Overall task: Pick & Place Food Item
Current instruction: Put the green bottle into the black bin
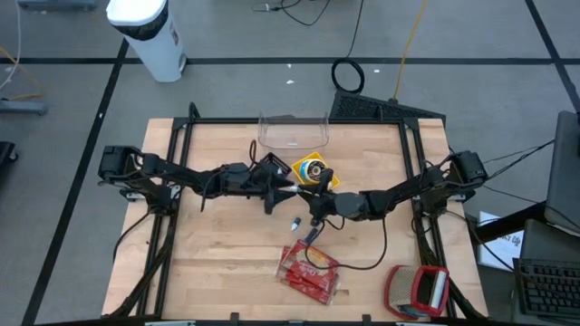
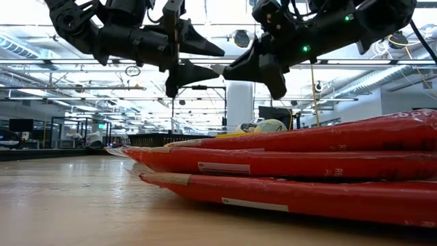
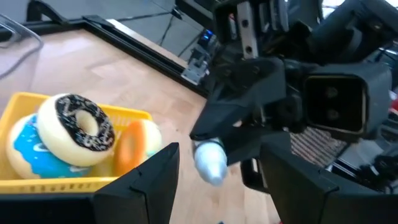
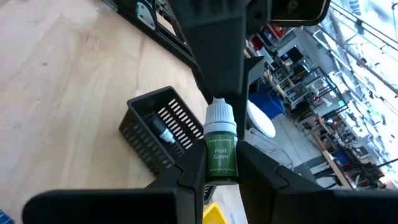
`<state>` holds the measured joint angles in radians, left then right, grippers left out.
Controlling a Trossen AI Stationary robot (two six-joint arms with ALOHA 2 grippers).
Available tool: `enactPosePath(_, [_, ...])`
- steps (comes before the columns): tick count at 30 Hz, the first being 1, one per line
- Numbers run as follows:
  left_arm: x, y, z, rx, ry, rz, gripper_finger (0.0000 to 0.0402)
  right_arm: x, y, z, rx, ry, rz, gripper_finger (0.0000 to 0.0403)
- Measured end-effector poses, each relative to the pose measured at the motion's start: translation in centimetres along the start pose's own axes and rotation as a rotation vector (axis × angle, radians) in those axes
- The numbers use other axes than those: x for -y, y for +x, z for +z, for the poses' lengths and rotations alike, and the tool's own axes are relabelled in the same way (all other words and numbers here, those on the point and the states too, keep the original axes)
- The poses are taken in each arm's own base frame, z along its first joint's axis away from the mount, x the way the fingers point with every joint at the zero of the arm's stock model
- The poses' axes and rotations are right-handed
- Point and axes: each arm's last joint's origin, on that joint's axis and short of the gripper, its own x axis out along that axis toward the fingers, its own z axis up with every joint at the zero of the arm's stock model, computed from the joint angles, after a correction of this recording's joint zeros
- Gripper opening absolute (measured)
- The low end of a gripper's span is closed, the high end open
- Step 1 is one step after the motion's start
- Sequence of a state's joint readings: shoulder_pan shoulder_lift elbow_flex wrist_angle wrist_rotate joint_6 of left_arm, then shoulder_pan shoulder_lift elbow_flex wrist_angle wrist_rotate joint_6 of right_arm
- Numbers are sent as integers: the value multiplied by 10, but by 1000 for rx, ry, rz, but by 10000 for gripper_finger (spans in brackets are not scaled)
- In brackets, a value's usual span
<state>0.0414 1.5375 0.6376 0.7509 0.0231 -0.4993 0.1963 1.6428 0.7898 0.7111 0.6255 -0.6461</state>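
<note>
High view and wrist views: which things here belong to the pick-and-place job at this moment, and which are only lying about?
Job in hand:
- small green bottle, held between the fingers of the right gripper
- left gripper, open, facing the bottle

Lying about, untouched:
- yellow tray with donuts
- red packets
- clear container
- basket at the table corner

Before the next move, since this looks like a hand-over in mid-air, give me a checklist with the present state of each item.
1. Right pincer shut on the small green bottle: ok.
2. Left pincer open: ok.
3. Bottle cap lies between the left pincer's fingers: ok.
4. Left fingers touching the bottle: cannot tell.
5. Yellow tray of toy food clear of both arms: ok.
6. Red packets lie apart from the hand-over: ok.
</note>
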Motion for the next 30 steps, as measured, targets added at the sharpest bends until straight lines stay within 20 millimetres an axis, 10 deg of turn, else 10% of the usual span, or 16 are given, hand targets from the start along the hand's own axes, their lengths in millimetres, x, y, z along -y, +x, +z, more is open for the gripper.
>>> enactPosePath(30, [-2,0,0,1,-35,31,175,1,1,6,78,-5,1,59])
